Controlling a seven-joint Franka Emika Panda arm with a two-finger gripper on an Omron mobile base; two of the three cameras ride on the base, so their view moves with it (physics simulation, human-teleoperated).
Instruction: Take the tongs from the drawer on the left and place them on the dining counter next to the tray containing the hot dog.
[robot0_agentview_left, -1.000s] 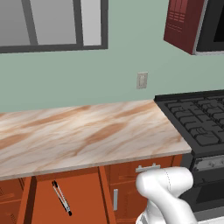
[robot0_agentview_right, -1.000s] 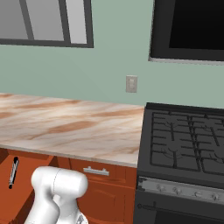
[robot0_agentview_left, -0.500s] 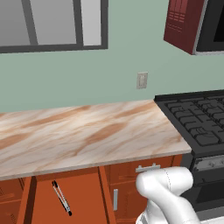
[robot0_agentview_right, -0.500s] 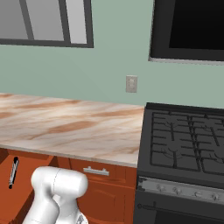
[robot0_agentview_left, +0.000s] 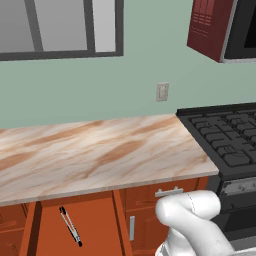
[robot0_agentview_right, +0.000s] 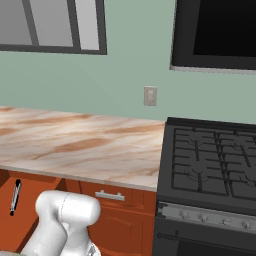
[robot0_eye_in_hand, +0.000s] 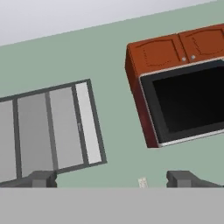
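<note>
Kitchen wall side, we note the gripper (robot0_eye_in_hand: 111, 178) fingers spread wide and empty, long silver-grey black-tipped tongs (robot0_agentview_left: 70, 226) lying in the open red-brown wooden drawer (robot0_agentview_left: 97, 220), beige veined stone counter (robot0_agentview_left: 100, 155) above, black stove (robot0_agentview_right: 210, 165) beyond.

arm (robot0_agentview_left: 192, 220): glossy white, smooth rounded shell, thick tube with a bulbous elbow end
seam: thin dashed line across the elbow cap, left base view
arm, other side (robot0_agentview_right: 62, 220): same white casing, soft grey shading beneath
fingertips (robot0_eye_in_hand: 41, 179): two small dark grey blocks with squared ends
</note>
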